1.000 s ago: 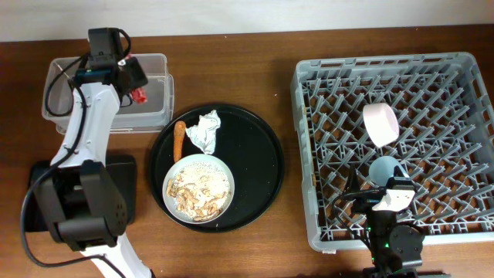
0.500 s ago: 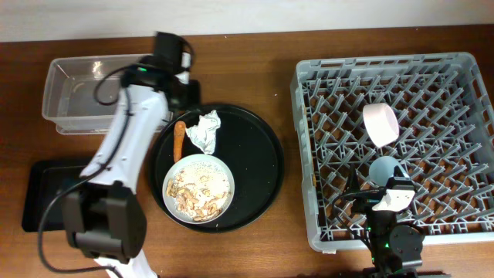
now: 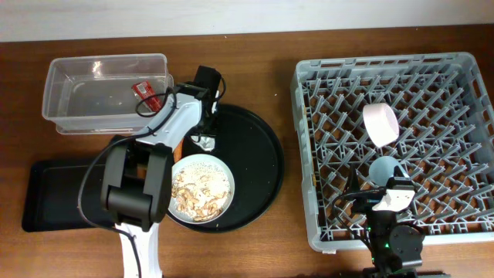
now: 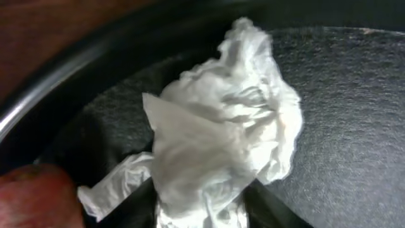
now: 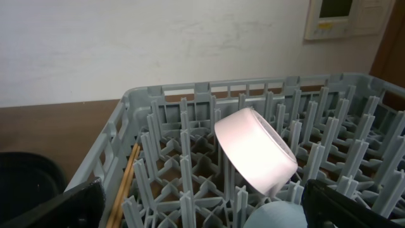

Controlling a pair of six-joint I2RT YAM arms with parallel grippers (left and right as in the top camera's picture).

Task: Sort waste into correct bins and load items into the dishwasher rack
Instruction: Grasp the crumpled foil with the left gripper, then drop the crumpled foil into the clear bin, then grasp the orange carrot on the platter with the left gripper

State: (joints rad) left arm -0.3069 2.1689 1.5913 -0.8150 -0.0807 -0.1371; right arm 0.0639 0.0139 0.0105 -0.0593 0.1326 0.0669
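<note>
My left gripper (image 3: 205, 133) is down on the round black tray, its fingers (image 4: 200, 214) closed against both sides of the crumpled white napkin (image 4: 221, 139), which still rests on the tray. The orange sausage piece (image 4: 31, 199) lies just left of it. The pale plate with rice-like leftovers (image 3: 199, 188) sits at the tray's front. The red wrapper (image 3: 143, 90) lies in the clear tub (image 3: 69, 116). The shallow black tray (image 3: 46, 193) is at the left front. The grey rack (image 3: 455, 93) holds the white bowl (image 3: 380, 123) and blue cup (image 3: 384, 168). My right gripper (image 5: 202, 212) is open over the rack's front.
The large round black tray (image 3: 258, 166) sits mid-table between the bins and the rack. Wooden chopsticks (image 5: 123, 183) lie along the rack's left side. The left arm stretches from the table's front edge across the plate's left side.
My left gripper left the red wrapper in the clear tub, swung right and came down onto the napkin on the round tray. The right arm has not moved.
</note>
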